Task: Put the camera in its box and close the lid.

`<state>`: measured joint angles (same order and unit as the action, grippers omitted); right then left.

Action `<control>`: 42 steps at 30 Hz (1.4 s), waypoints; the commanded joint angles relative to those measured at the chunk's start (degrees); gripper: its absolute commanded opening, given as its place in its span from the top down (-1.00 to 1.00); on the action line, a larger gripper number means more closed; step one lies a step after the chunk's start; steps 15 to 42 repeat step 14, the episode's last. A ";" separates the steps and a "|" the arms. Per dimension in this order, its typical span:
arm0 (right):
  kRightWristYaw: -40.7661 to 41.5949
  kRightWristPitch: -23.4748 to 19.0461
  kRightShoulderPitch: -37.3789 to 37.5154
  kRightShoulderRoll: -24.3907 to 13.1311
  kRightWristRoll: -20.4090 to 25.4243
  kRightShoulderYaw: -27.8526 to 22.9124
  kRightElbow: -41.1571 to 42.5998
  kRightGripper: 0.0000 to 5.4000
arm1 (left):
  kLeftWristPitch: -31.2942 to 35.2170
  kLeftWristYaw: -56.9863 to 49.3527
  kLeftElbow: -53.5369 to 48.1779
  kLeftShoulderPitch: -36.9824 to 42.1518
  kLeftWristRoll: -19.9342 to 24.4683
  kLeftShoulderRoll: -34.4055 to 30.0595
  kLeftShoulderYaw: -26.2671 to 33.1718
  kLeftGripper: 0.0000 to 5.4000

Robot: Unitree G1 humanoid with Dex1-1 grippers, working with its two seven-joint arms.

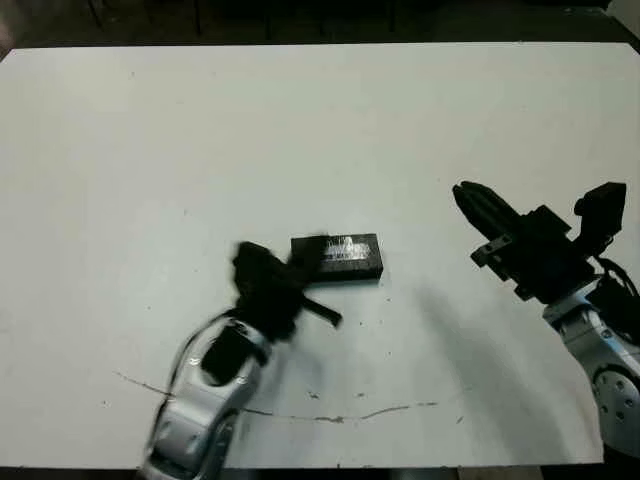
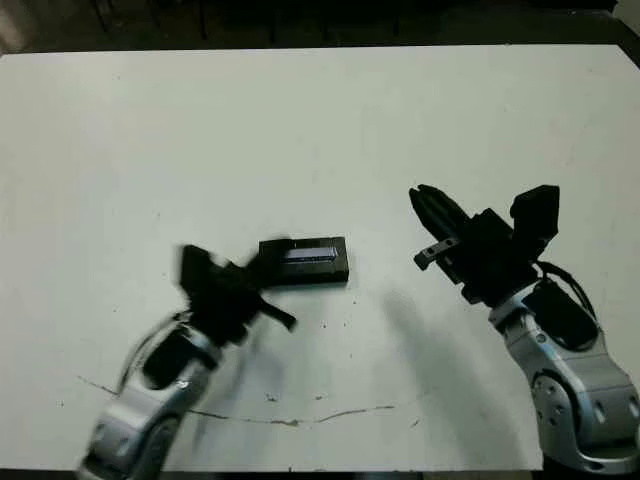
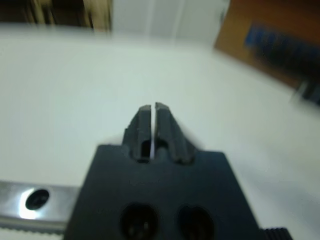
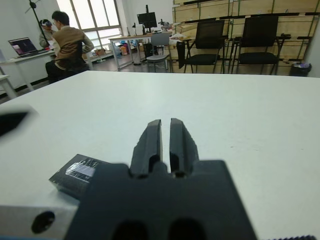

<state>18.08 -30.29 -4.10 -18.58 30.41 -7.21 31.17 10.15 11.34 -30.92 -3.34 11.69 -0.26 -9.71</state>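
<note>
Left eye view: the left gripper (image 1: 262, 268), fingers pressed together and empty, hovers blurred just beside the closed box (image 1: 342, 256), which lies flat mid-table. Well to the right, the right gripper (image 4: 165, 134) also shows fingers nearly touching, holding nothing.

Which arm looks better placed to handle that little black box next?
The left, likely. Its jaws sit right beside the closed box, a little above it; the right arm hangs well off to the side.
</note>
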 commanded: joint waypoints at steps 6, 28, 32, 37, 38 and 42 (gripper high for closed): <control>-4.38 1.75 0.86 4.76 -3.51 3.76 0.50 1.00 | -12.54 -3.27 9.45 0.38 -1.47 -3.57 15.76 1.00; -5.64 2.88 1.05 7.06 -4.50 4.91 0.16 1.00 | -13.67 -3.27 19.01 0.80 5.49 -2.19 21.37 1.00; -5.64 2.88 1.05 7.06 -4.50 4.91 0.16 1.00 | -13.67 -3.27 19.01 0.80 5.49 -2.19 21.37 1.00; -5.64 2.88 1.05 7.06 -4.50 4.91 0.16 1.00 | -13.67 -3.27 19.01 0.80 5.49 -2.19 21.37 1.00; -5.64 2.88 1.05 7.06 -4.50 4.91 0.16 1.00 | -13.67 -3.27 19.01 0.80 5.49 -2.19 21.37 1.00; -5.64 2.88 1.05 7.06 -4.50 4.91 0.16 1.00 | -13.67 -3.27 19.01 0.80 5.49 -2.19 21.37 1.00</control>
